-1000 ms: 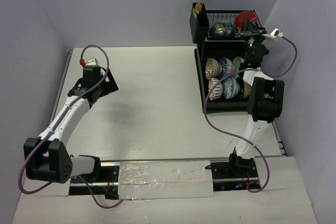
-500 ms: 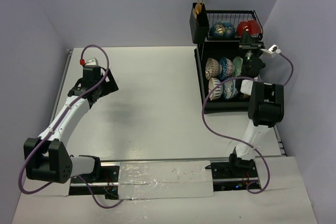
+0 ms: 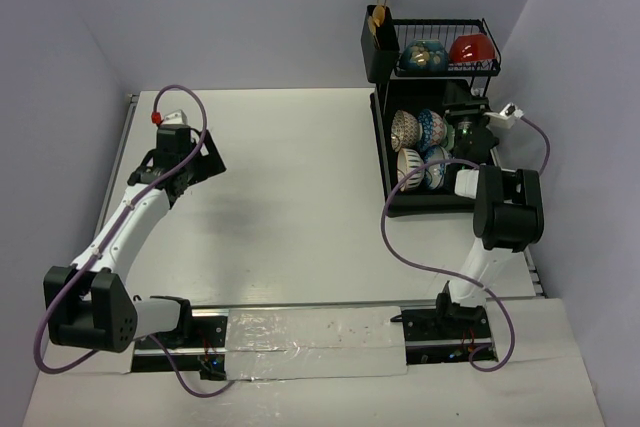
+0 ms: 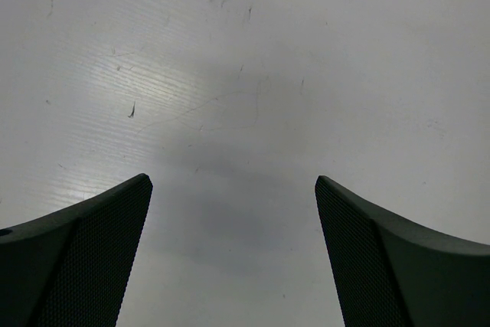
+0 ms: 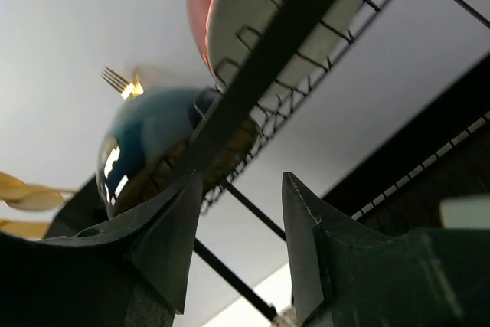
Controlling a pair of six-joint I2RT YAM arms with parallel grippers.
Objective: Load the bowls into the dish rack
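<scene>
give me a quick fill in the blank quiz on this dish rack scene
1. The red bowl sits on the dish rack's ____ tier, beside the blue patterned bowl.
2. On the left gripper, the jaws stand ____ above the table.
3. The black cutlery holder holds gold ____.
Missing words: upper; open; forks.

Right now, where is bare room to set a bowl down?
Bare table stretches from the left pincer to the dish rack. The rack is crowded: patterned bowls pack its lower tier beside the right pincer; blue bowl and red bowl above.
</scene>
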